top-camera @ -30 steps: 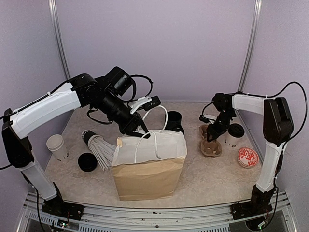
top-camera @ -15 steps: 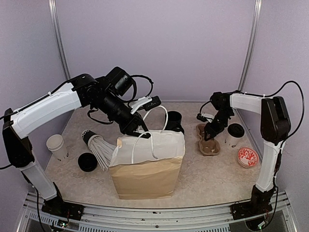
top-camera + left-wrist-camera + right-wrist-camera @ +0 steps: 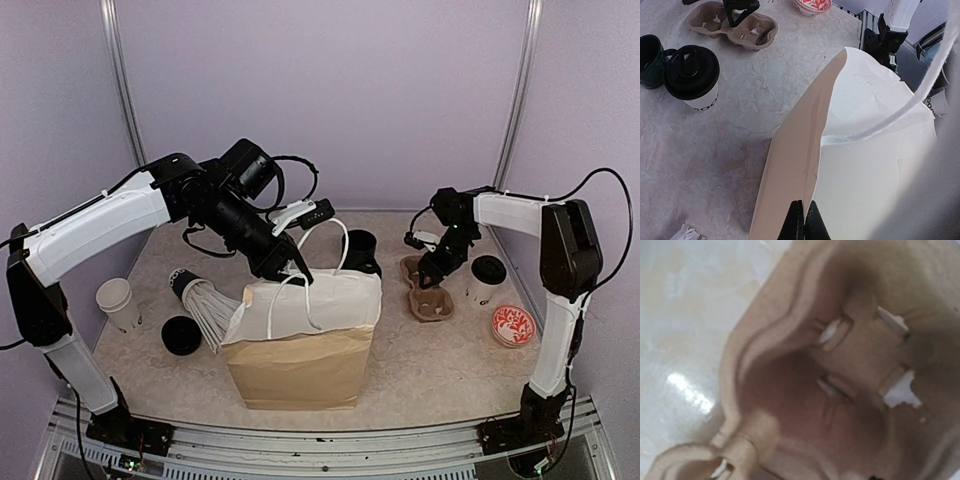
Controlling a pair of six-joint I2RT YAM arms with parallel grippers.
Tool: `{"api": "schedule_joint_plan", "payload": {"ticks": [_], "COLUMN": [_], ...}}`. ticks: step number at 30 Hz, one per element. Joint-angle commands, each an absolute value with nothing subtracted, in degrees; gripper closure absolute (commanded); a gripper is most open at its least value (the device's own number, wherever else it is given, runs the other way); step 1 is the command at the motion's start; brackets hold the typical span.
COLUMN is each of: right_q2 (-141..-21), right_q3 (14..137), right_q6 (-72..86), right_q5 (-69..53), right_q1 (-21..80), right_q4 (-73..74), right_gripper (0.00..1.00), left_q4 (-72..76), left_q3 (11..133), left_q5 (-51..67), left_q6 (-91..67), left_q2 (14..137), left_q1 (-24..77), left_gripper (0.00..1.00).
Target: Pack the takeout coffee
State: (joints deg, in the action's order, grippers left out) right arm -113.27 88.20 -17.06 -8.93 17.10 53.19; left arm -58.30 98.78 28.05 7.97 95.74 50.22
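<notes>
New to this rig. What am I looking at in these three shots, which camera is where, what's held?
Two robot arms stand at the near edge of a table. The wide shot looks down from behind them; the others come from a camera on each wrist. The left arm has its jaws shut on the rim of a paper bag, holding its mouth open. The right arm hangs over a cup carrier, which fills its wrist view; its jaws stand part open. Also there: a lidded coffee cup behind the bag, a second lidded cup at the right, a green mug, a lidless cup, a loose lid, a tipped cup of straws and a red dish.
</notes>
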Motion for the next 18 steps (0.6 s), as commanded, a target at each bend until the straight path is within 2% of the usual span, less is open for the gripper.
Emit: {"api": "schedule_joint_plan", "payload": {"ticks": [1,10,18], "right_q2": [-112.2,-114.0,-115.7], "right_q3": [87.5,87.5,87.6], "right_q6": [-15.9,-15.3,-14.8], "right_q5": [-10.6,-11.3,-6.9], "right_q1": [17.4,17.7,18.7], "right_q4": [53.4,53.6,53.2], "right_gripper": [0.42,0.41,0.43], "left_q4": [-59.2,-59.5,-59.6], "left_q3": [99.0,98.9,98.8], "left_q5": [27.5,27.3,27.2], "left_q6": [7.7,7.6,7.4], "left_q2": [97.2,97.3,97.6], "left_q1": [50.6,50.6,50.6], "left_gripper": [1.0,1.0,1.0]}}
